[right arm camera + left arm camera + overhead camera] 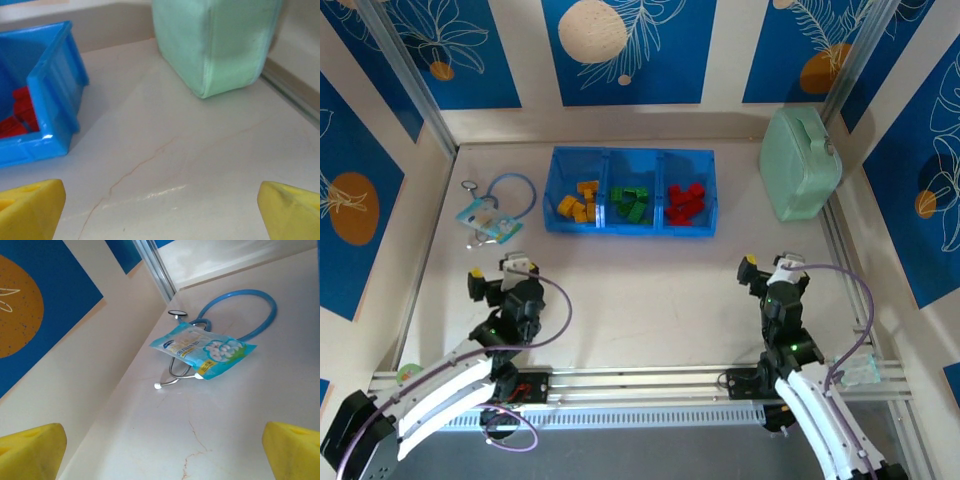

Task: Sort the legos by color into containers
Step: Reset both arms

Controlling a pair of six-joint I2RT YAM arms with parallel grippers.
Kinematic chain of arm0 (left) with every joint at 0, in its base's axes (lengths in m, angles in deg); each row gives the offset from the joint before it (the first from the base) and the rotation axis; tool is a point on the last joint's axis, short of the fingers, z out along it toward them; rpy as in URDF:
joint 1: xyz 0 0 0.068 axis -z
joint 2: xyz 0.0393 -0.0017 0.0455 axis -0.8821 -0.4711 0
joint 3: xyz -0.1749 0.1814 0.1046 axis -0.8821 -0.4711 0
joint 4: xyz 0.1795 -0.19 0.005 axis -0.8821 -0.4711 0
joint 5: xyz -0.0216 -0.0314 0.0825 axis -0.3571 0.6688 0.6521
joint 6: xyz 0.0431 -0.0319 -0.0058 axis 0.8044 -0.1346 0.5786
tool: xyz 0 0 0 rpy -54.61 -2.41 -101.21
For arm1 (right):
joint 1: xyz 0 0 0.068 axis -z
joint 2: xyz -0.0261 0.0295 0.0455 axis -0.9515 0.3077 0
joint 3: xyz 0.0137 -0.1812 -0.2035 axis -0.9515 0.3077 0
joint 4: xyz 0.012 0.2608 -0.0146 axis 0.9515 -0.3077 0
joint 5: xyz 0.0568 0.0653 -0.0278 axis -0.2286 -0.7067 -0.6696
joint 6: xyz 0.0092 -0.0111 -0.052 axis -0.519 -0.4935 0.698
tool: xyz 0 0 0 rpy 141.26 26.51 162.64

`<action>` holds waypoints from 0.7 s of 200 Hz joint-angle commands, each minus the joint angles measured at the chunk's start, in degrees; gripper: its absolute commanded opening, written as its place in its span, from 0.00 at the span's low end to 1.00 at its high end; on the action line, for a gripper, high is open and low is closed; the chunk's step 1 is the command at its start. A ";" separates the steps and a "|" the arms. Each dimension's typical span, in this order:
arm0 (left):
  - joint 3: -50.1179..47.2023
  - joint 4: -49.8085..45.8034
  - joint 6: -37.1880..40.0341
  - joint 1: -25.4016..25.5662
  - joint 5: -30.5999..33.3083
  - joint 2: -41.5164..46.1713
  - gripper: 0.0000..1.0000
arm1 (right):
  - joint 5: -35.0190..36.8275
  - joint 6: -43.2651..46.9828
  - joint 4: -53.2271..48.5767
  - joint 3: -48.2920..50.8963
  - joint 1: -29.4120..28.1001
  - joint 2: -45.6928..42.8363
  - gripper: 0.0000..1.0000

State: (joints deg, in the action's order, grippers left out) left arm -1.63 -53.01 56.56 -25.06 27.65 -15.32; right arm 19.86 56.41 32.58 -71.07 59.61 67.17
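Long translucent blue plastic tray point(630, 153) is sitting at the far middle of the table, three square compartments side by side. Small yellow/orange studded plastic bricks point(580, 201) are lying in the left compartment, green bricks point(631, 203) in the middle one, red bricks point(685, 203) in the right one. Each colour is piling loosely. No bricks are showing outside the tray. In the right wrist view the tray's end wall point(55, 85) is showing with red bricks point(20, 115) inside it.

Pale marbled beige tabletop point(650, 290) is lying bare between the tray and the arms, with thin hairline veins. Cream walls with blue leaf-print panels are closing in the far, left and right sides; metal rails are running along the near edge.

Pale green lidded box point(800, 165) is standing just right of the tray, apart from it point(215, 45). Light blue stethoscope point(515, 190) is lying left of the tray, near the left wall point(260, 315), with a blue-and-white plastic packet point(485, 218) resting on it point(205, 349).

Left gripper point(498, 270) is hanging near the front left, jaws spread wide, holding nothing point(160, 455). Right gripper point(770, 266) is hanging at the front right, jaws likewise wide apart and holding nothing point(160, 210).
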 commanded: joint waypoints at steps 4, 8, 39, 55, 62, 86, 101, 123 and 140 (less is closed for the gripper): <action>-0.88 6.89 0.30 -2.56 -1.90 -0.10 1.00 | -2.25 -0.04 12.91 3.96 4.00 1.77 0.99; -1.12 7.76 0.52 -3.03 -2.24 -0.18 1.00 | -2.67 -0.31 13.90 4.30 4.76 2.06 0.99; -2.18 12.81 1.02 -6.06 -3.33 -1.41 1.00 | -3.91 -2.78 17.98 5.39 8.05 4.56 1.00; -3.23 16.35 2.08 -7.01 -2.90 -1.58 1.00 | -3.45 -4.19 18.93 5.51 8.97 5.84 1.00; -3.80 18.00 2.58 -7.51 -3.15 -1.60 1.00 | -3.51 -4.54 19.87 5.51 9.52 6.81 1.00; -5.02 23.31 3.48 -10.56 -6.91 -3.11 1.00 | -3.60 -5.25 24.80 5.51 10.45 12.18 1.00; -5.46 27.34 3.23 -12.90 -8.05 -5.64 1.00 | -4.08 -4.93 29.62 5.43 10.74 16.83 1.00; -5.42 31.09 2.61 -15.27 -10.19 -9.18 1.00 | -4.55 -4.82 34.70 4.28 10.89 23.91 0.99; -5.22 33.25 2.35 -16.07 -10.85 -11.32 1.00 | -4.83 -4.44 37.97 3.23 10.98 29.11 0.99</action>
State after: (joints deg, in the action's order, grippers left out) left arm -6.33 -27.20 59.18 -39.70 19.58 -24.56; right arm 15.51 52.41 61.39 -67.90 70.30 91.61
